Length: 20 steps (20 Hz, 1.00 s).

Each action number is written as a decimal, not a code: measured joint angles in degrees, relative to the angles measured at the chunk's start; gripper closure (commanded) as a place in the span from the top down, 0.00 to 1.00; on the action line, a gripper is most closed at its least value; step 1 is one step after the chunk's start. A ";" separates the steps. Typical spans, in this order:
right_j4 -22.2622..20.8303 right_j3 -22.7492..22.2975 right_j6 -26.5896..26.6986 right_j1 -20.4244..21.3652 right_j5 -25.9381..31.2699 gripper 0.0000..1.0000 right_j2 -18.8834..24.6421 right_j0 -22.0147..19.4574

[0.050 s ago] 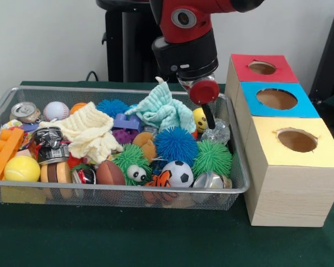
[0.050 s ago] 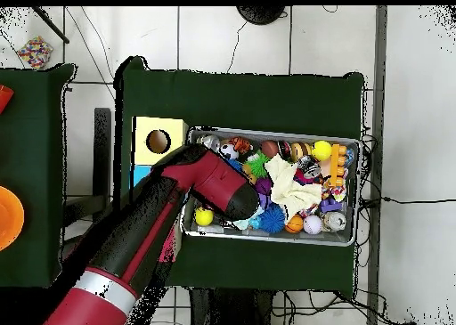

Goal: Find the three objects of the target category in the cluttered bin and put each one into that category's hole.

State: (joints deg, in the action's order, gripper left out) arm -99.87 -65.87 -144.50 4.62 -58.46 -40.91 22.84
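a: looking at your front view first, the arm (image 1: 183, 33) comes down over the right end of the wire bin (image 1: 117, 192), and the claw (image 1: 209, 118) hangs just beside the yellow smiley ball (image 1: 199, 119). only one dark finger shows below the red knob (image 1: 204, 90), so i cannot tell you whether the claw is wide, narrow or holding anything.

b: and what sits round it?

a: a mint cloth (image 1: 164, 108) lies bunched just left of the claw, a clear crinkled wrapper (image 1: 218, 132) just right of it. in front you have a blue spiky ball (image 1: 176, 144), a green spiky ball (image 1: 212, 158) and a soccer ball (image 1: 178, 173). further left there is a cream cloth (image 1: 92, 130), a baseball (image 1: 56, 110), a drinks can (image 1: 25, 111), an orange block (image 1: 5, 151) and a yellow ball (image 1: 21, 168).

b: where are the holes?

a: right of the bin, touching its end, stands a wooden box with a red top (image 1: 261, 68), a blue top (image 1: 275, 99) and a yellow top (image 1: 298, 142), each with a round hole.

b: and your overhead view?

a: the arm (image 2: 169, 215) crosses the bin's left end (image 2: 191, 228) and hides the claw. the yellow-topped box (image 2: 158, 141) shows at the bin's left, on the green bench (image 2: 240, 94). the yellow smiley ball (image 2: 204, 216) lies at the bin's near left corner.
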 measured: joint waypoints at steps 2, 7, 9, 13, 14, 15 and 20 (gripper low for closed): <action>0.00 0.00 0.00 0.00 0.57 1.00 0.00 -0.06; 0.70 0.00 0.00 0.01 2.05 1.00 0.09 -0.57; 1.36 0.00 0.00 0.07 2.15 1.00 0.38 -0.97; 2.51 -0.01 0.00 0.22 2.16 1.00 1.85 -2.29; 2.64 0.00 0.00 0.22 2.16 1.00 2.28 -2.59; 2.83 -0.01 0.00 0.22 2.16 1.00 3.02 -3.11; 3.07 -0.01 0.00 0.19 2.18 1.00 5.34 -4.44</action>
State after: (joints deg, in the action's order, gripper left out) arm -96.80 -65.87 -144.50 4.81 -56.28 -35.57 18.39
